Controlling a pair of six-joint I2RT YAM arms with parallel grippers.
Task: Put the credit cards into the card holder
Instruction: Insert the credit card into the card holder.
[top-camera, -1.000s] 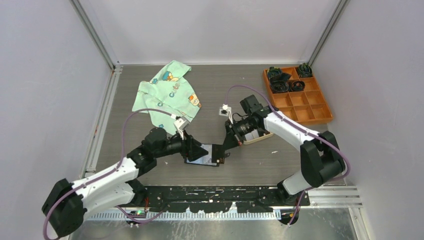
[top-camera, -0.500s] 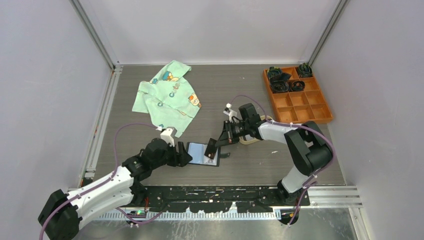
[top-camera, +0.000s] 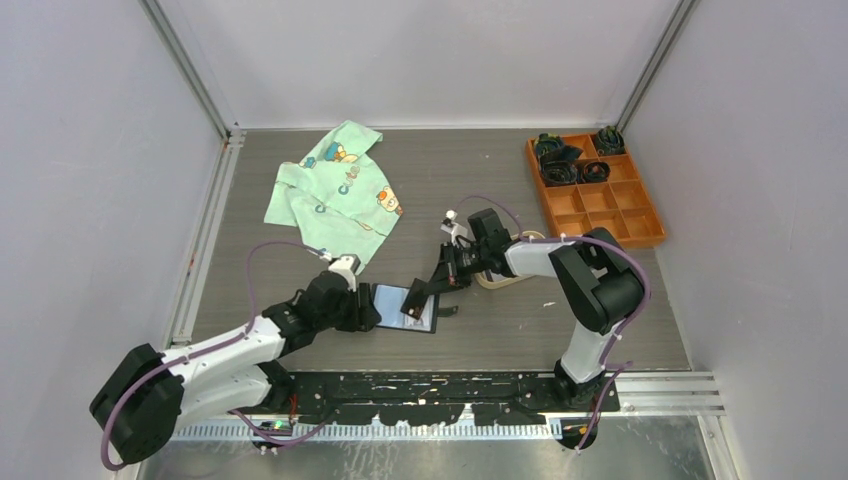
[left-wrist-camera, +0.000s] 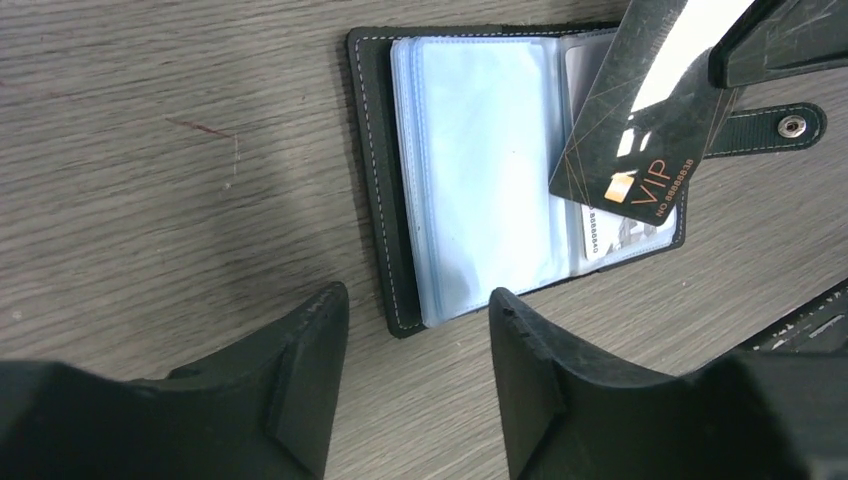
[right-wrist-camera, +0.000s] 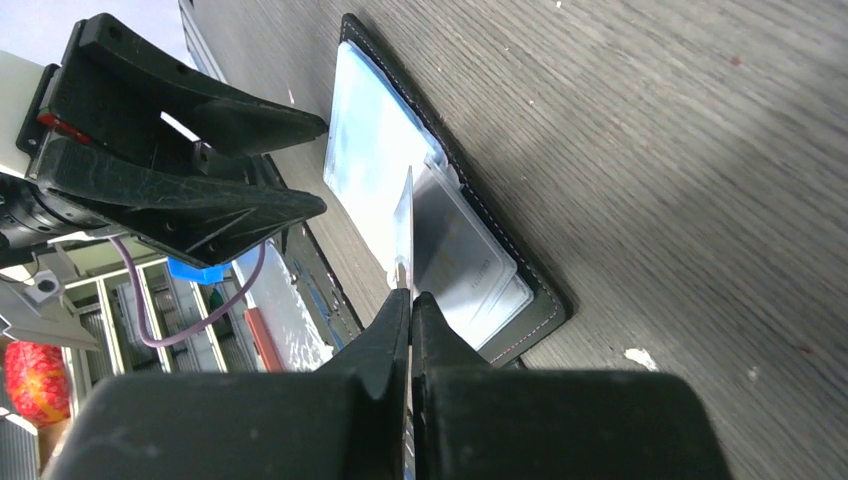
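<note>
Top external view: the left tool (top-camera: 366, 305) has pulled back off the open card holder (top-camera: 396, 300) and now sits at its 9 o'clock edge. Its jaws stand moderately apart with nothing between them. Meanwhile the right tool (top-camera: 424, 291) has swung down from the 2 o'clock side and stays clamped on a black VIP card (left-wrist-camera: 640, 140). It is tilting that card's lower corner onto the holder's 3 o'clock page. Judged from that, the insertion of this card is just starting, with the left tool placed to steady the holder.

Count time: one card holder, lying open on the surface (top-camera: 520, 335) around 6 o'clock. One VIP card is in the grip, and one sleeved card (left-wrist-camera: 625, 232) is already tucked in beneath it. One green printed cloth (top-camera: 335, 190) lies at 10 o'clock and one orange compartment tray (top-camera: 610, 215) at 2 o'clock. No other loose cards can be made out.
</note>
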